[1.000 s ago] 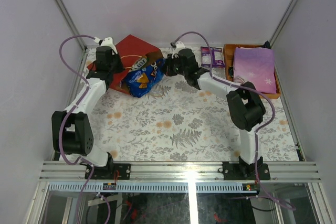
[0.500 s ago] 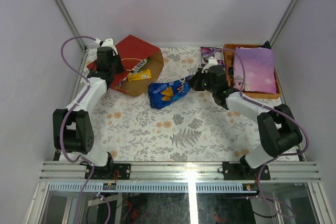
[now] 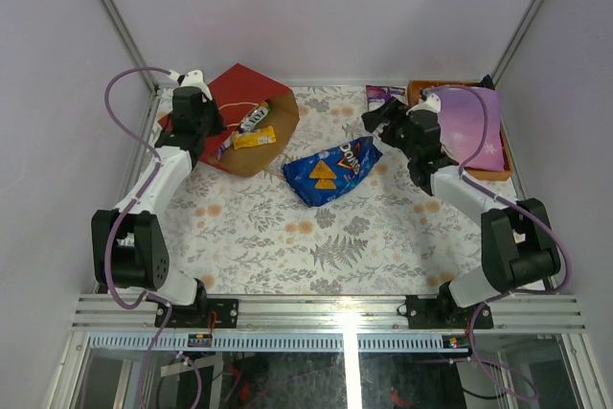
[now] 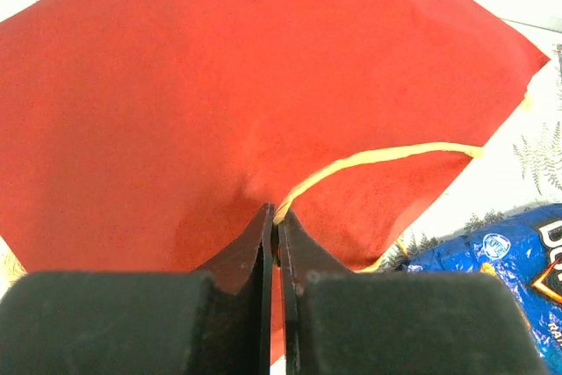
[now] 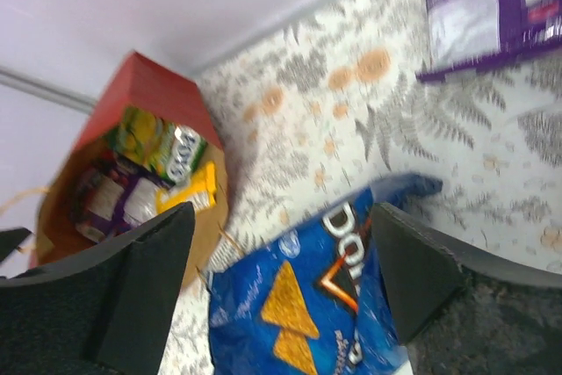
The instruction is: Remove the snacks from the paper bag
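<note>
The red paper bag [image 3: 241,86] lies on its side at the back left, its brown mouth facing the middle. My left gripper [image 3: 213,127] is shut on its tan cord handle [image 4: 369,161] over the red outside [image 4: 219,85]. Several snacks sit in the mouth: a yellow-green pack [image 5: 158,142], a purple one [image 5: 105,199] and a yellow one [image 5: 189,191]. The blue Doritos bag [image 3: 332,170] lies flat on the table just outside. My right gripper [image 3: 375,124] hovers open above its far end [image 5: 325,296], holding nothing. A purple packet [image 3: 383,96] lies at the back.
An orange tray [image 3: 417,107] stands at the back right with a flat lilac printed item [image 3: 465,122] on it. The floral tablecloth [image 3: 335,237] covers the table. Frame posts and walls close in the back and both sides.
My right gripper pulled the Doritos bag out of the paper bag, carried it right, then opened and let it drop onto the table. The left gripper has kept hold of the handle.
</note>
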